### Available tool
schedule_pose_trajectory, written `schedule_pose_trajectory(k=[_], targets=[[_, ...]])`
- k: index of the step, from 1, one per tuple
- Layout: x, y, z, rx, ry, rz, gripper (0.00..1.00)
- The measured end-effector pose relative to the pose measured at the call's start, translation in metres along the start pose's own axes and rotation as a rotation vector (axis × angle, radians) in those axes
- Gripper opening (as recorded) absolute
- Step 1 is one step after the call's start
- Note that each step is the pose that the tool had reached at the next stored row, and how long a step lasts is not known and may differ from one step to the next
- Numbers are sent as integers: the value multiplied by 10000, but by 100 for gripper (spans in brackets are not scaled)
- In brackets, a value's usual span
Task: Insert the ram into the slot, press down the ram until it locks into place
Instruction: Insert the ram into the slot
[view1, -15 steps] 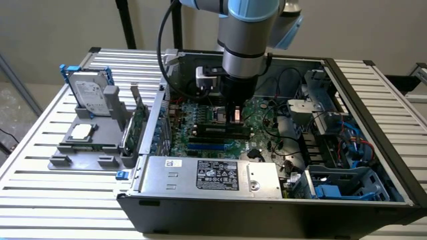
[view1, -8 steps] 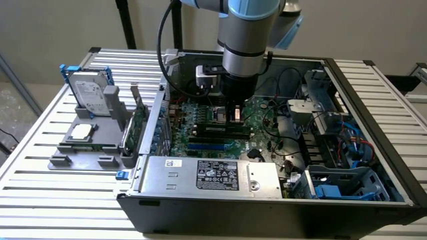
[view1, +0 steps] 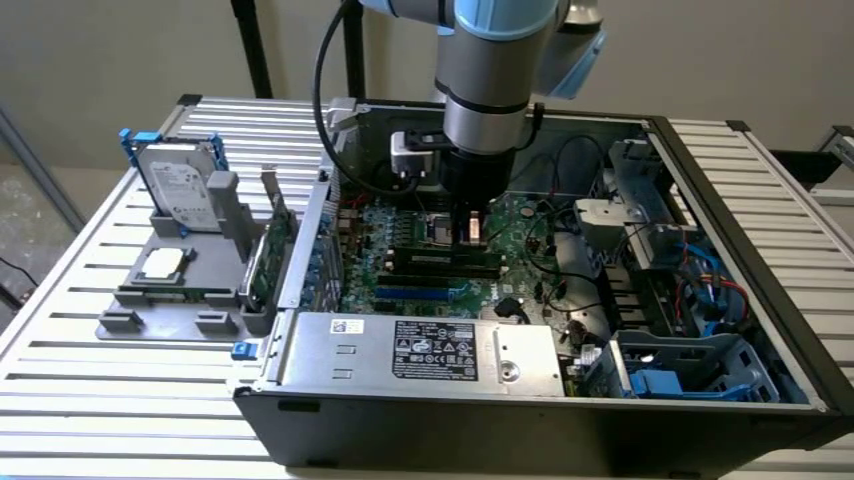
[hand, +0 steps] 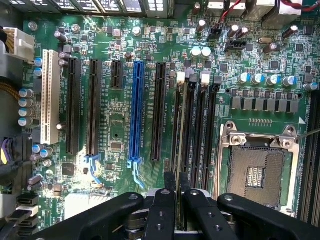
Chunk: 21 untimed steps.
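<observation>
Green ram (hand: 183, 127) pinched edge-on in the near-shut claw (hand: 178, 196), standing along the black slot (hand: 176, 125)

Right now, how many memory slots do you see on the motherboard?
4 memory slots, parallel, between the black card slot and the CPU socket: white-clipped, black-clipped, white-clipped, black-clipped. The gripper covers some of their ends.

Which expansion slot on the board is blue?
The long blue slot beside the short black slot; every other slot is black or white.
</observation>
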<state>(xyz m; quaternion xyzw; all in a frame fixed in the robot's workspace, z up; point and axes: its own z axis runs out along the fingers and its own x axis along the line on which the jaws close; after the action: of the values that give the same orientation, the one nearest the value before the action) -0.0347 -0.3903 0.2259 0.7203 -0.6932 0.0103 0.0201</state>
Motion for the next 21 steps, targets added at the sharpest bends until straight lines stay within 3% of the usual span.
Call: schedule_pose_trajectory(k=[9,21], targets=[[-2,22,7,177,49,-124,14],[-24,49,24,329,71,-134,14]])
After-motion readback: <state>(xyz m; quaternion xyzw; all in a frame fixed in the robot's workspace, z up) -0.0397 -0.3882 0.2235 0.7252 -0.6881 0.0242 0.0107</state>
